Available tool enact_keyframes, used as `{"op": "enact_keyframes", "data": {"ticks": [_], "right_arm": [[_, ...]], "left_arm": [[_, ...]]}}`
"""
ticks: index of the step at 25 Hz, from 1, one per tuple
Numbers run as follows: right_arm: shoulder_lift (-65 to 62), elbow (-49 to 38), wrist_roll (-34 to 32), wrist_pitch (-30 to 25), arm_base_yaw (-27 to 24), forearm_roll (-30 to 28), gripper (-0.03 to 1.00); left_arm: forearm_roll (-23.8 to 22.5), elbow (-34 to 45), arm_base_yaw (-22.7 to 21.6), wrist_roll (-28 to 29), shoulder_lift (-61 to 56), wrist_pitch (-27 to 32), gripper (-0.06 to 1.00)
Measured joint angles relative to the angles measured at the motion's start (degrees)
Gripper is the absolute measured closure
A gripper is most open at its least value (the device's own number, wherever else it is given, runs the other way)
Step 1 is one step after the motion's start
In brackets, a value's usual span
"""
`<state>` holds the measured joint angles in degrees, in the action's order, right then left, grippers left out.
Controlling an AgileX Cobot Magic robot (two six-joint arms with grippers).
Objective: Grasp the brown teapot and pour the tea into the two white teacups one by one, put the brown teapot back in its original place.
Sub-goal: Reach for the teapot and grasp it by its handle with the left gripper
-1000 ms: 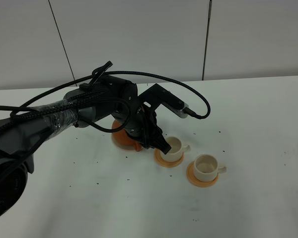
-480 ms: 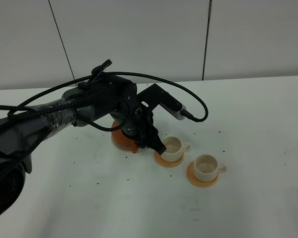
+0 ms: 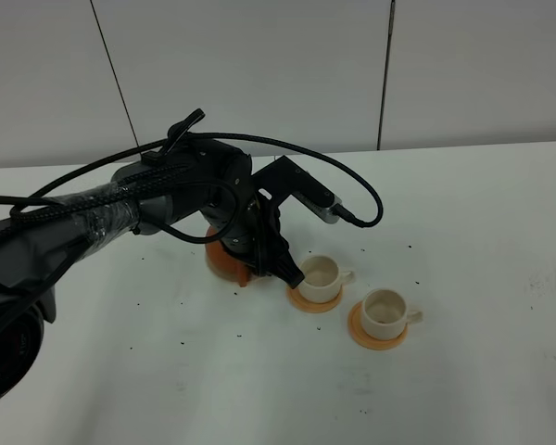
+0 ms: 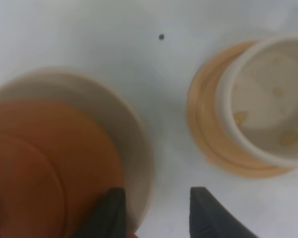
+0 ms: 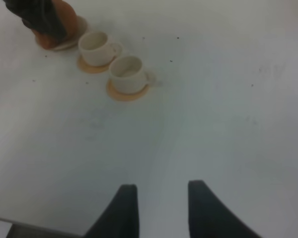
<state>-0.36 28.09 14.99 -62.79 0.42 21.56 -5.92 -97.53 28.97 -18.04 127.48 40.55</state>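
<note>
The brown teapot is at the round cream saucer, mostly hidden under my left arm in the high view. My left gripper is over its right side, and the pot has shifted with it; a bit of orange shows between the fingers. I cannot tell whether the pot rests on the saucer. The two white teacups stand on orange coasters to the right. Of these, the nearer teacup is close beside the gripper. My right gripper hangs open over bare table, far from the teacups.
Small dark specks are scattered on the white table. A black cable loops off the left arm above the cups. A white panelled wall stands behind the table.
The left arm has drawn back a little to the left and away from the nearer cup, taking the teapot with it. The cups have stayed put.
</note>
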Motion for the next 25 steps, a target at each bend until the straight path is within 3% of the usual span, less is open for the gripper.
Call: {"op": "enact_keyframes", "data": {"ticks": [25], "right_arm": [[0.0,0.0,0.0,0.0,0.0,0.16,0.72]], "left_arm": [[-2.13,0.0,-2.52,0.23,-0.19,3.72,0.57]]}}
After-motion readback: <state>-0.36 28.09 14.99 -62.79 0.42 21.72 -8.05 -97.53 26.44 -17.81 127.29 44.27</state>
